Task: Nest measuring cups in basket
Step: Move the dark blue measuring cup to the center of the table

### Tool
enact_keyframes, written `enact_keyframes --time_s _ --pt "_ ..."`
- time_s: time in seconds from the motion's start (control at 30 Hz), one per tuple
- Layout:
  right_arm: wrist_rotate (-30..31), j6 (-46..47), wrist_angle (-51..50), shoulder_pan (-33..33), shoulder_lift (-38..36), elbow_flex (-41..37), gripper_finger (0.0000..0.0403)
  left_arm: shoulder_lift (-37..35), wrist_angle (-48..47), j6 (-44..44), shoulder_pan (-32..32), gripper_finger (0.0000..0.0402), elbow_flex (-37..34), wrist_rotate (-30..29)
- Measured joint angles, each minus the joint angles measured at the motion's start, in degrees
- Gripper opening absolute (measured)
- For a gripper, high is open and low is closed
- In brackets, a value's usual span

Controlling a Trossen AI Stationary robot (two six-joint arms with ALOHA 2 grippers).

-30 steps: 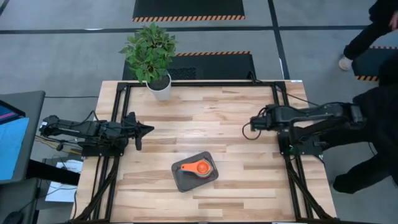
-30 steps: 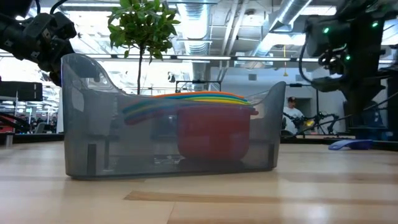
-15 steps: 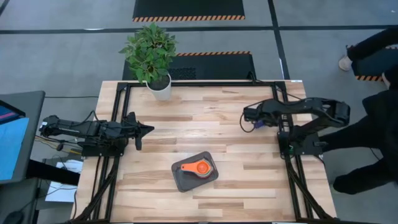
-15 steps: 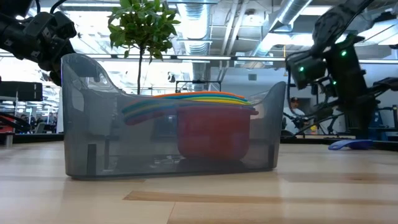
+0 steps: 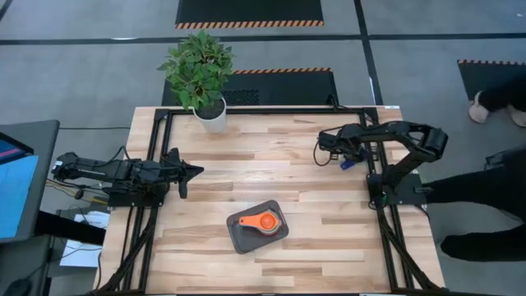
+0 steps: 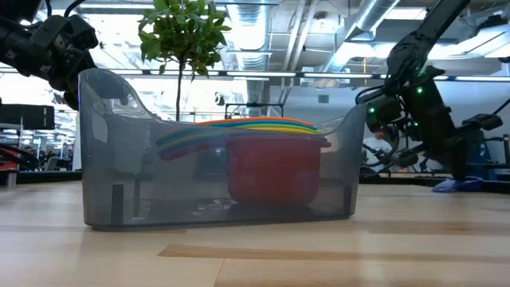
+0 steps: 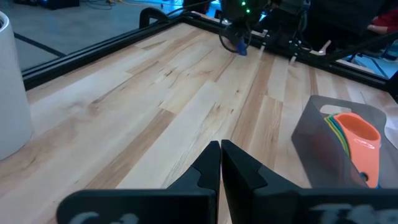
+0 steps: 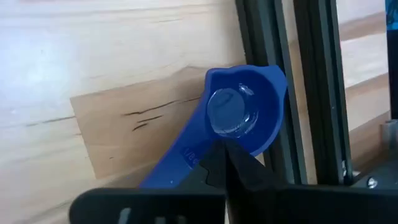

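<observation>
The grey basket (image 5: 237,239) stands near the table's near edge, its bottom on the wood. Nested cups sit inside it, an orange cup (image 5: 265,222) on top and a red cup (image 6: 275,171) seen through the wall. One dark blue cup (image 5: 346,163) lies on the table by the right frame rail. My right gripper (image 8: 222,150) is shut and points down right over that cup, where handle and bowl meet. My left gripper (image 5: 197,171) is shut and waits above the table's left side. My right gripper comes at the dark blue cup from above, its shut fingertips over the spot where the handle joins the bowl (image 8: 208,144). The fingers hide that spot, so I cannot tell whether they touch it. The cup lies on the table (image 6: 453,185).
A white plant pot (image 5: 210,115) stands at the far left corner. Black frame rails (image 8: 267,74) run along the table's sides, one right beside the blue cup. A person (image 5: 493,185) stands off the right edge. Bare wood lies between the basket and the blue cup.
My right arm has raised its elbow and tipped its gripper downward, lowering it toward the dark blue cup. The cup has shifted slightly, and the basket has stayed in place. The person at the right has drawn back from the table.
</observation>
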Motion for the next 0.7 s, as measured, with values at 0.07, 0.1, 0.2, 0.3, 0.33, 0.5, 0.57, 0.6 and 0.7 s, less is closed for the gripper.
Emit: enact_keyframes --time_s 0.07,0.1,0.2,0.3,0.33,0.5,0.57,0.6,0.7 --pt "-0.8 -1.3 1.0 0.3 0.3 0.1 0.0012 0.0 0.0 0.4 0.0 0.0000 0.0 0.0" --pt "-1.1 -1.8 1.4 0.6 0.5 0.4 0.0015 0.0 0.0 0.7 0.0 0.0000 0.0 0.0" --pt "-1.6 -1.9 2.4 2.0 0.7 2.4 0.0016 0.0 0.0 0.7 0.0 0.0000 0.0 0.0" --pt "-3.8 -3.3 4.6 3.5 0.7 5.1 0.0008 0.0 0.0 0.6 0.0 0.0000 0.0 0.0" --pt "-4.6 -3.8 5.1 3.9 0.8 6.0 0.0006 0.0 0.0 0.6 0.0 0.0000 0.0 0.0" --pt "-8.9 -6.0 13.3 7.2 0.8 9.6 0.0013 0.0 0.1 0.6 0.0 0.0000 0.0 0.0" --pt "-10.5 -7.9 19.1 8.8 0.9 10.3 0.0018 0.0 0.1 0.6 0.0 0.0000 0.0 0.0" --pt "-11.5 -8.9 22.4 9.7 0.9 10.4 0.0018 0.0 0.1 0.6 0.0 0.0000 0.0 0.0" --pt "-13.4 -10.7 32.4 12.6 1.2 10.5 0.0011 0.0 0.1 0.6 0.0 0.0000 0.0 0.0"
